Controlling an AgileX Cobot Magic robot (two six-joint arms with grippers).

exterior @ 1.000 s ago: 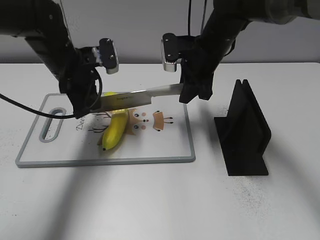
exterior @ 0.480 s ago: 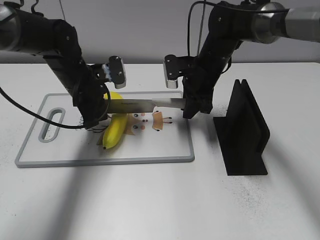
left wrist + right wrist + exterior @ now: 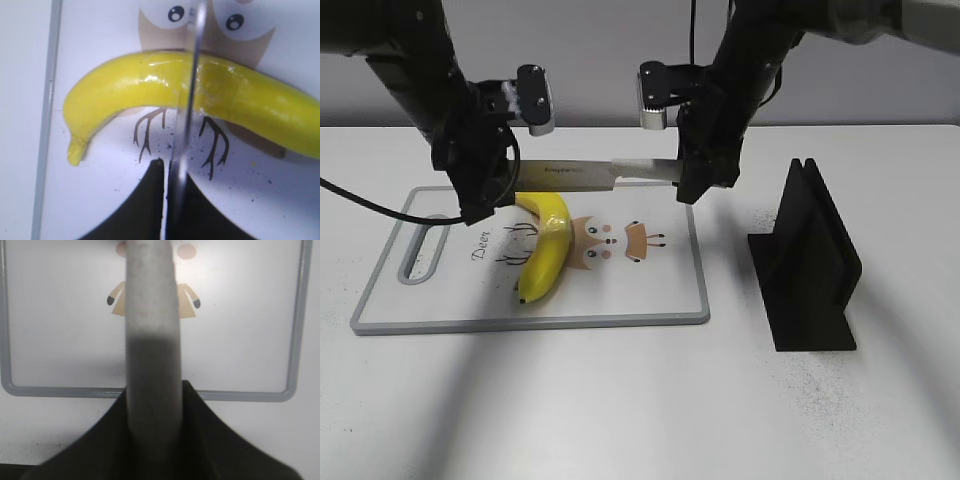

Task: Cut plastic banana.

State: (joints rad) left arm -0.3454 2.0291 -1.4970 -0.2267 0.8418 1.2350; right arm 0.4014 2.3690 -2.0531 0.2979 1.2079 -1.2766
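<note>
A: What shows from the outside camera?

B: A plastic banana [image 3: 546, 247] lies on a white cutting board [image 3: 660, 300] with a deer picture. A long knife [image 3: 590, 174] hangs level above the banana's far end. The right gripper [image 3: 698, 180] pinches the knife's handle end. The left gripper [image 3: 483, 196] is by the blade tip, at the left. Both arms bend down from the far side. A black stand [image 3: 807, 268] sits well apart on the right.

A: Is the left claw closed?

B: Yes. It is shut on the knife.

A: And the left wrist camera?

B: It looks straight down the thin blade [image 3: 187, 100], which crosses the middle of the banana [image 3: 125, 92]. You see the stubby stem here, but the banana's right end is cut off.

A: The right wrist camera?

B: A blurry grey handle [image 3: 151, 355] fills the middle, squeezed between dark fingers [image 3: 210, 435]. The banana is hidden. Only the board [image 3: 295, 340] and parts of the deer picture show.
</note>
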